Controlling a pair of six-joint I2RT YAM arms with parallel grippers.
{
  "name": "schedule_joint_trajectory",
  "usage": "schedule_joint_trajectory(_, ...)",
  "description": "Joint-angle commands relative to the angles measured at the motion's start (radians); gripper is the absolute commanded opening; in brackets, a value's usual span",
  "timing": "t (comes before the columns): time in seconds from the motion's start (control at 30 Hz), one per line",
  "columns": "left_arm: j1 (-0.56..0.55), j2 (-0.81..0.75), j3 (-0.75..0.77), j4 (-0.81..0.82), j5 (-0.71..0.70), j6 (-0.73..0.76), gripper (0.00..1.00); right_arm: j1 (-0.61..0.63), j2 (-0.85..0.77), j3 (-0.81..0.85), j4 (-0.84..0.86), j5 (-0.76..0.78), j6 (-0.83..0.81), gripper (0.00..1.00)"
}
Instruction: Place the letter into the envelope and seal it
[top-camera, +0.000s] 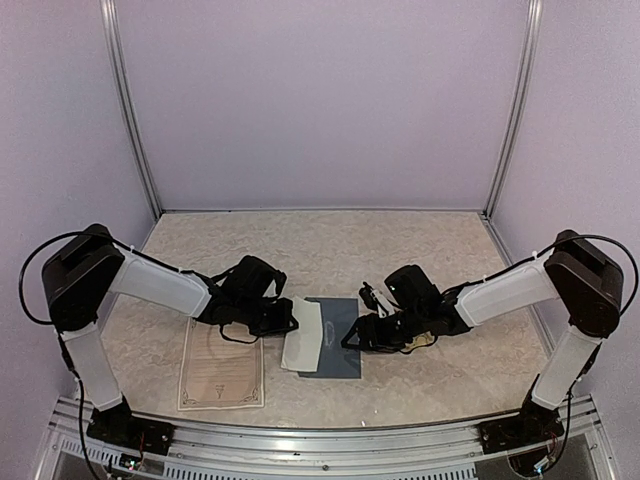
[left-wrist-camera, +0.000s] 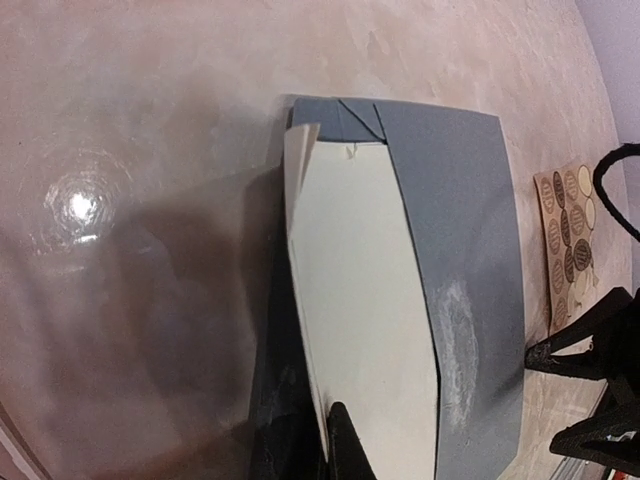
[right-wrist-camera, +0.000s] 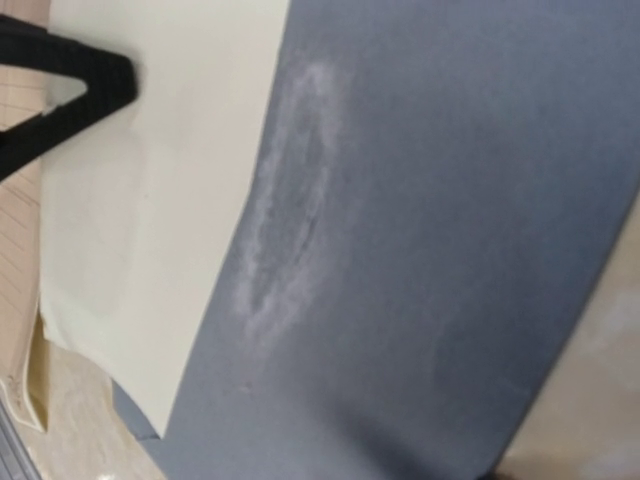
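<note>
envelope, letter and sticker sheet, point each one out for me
envelope (left-wrist-camera: 455, 200): left wrist view, on its slate-blue body.
letter (top-camera: 222, 364): top external view, middle of the bordered page.
sticker sheet (left-wrist-camera: 565, 245): left wrist view, middle of the brown sheet.

Envelope (top-camera: 340, 345) slate-blue, with one pale whitish scuffed patch on its face. Flap (top-camera: 301, 348) cream on the side showing. Letter (top-camera: 222, 375) cream, thin dark ornate border. Sticker sheet (left-wrist-camera: 565, 250) tan, round stickers in cream and brown. Surface (top-camera: 330, 250) beige, marbled mottling. Arms (top-camera: 160, 285) black joints, white links. Walls (top-camera: 320, 100) pale lilac.
</note>
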Motion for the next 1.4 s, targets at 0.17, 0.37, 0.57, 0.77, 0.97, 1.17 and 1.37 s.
schedule_joint_trajectory(0.17, -0.008, 0.022, -0.022, 0.16, 0.071, -0.048, 0.0, 0.001, 0.039, 0.001, 0.016, 0.008, 0.017, 0.62)
schedule_joint_trajectory(0.37, -0.013, 0.053, -0.041, 0.224, 0.117, -0.066, 0.0, 0.006, 0.047, 0.001, 0.033, 0.008, 0.029, 0.61)
schedule_joint_trajectory(0.57, -0.027, 0.081, -0.034, 0.263, 0.138, -0.061, 0.0, 0.007, 0.064, 0.01, 0.042, 0.005, 0.032, 0.62)
schedule_joint_trajectory(0.77, -0.04, 0.098, -0.027, 0.282, 0.135, -0.073, 0.0, 0.009, 0.075, 0.025, 0.047, 0.004, 0.033, 0.61)
schedule_joint_trajectory(0.97, -0.049, 0.1, -0.005, 0.23, 0.094, -0.029, 0.0, 0.011, 0.042, 0.03, 0.018, 0.024, 0.028, 0.61)
schedule_joint_trajectory(1.17, -0.067, 0.01, 0.047, 0.079, -0.04, 0.077, 0.22, 0.011, -0.07, 0.022, -0.051, 0.071, 0.004, 0.64)
schedule_joint_trajectory(1.37, -0.082, -0.07, 0.082, -0.061, -0.146, 0.138, 0.49, 0.01, -0.163, 0.039, -0.137, 0.13, -0.025, 0.71)
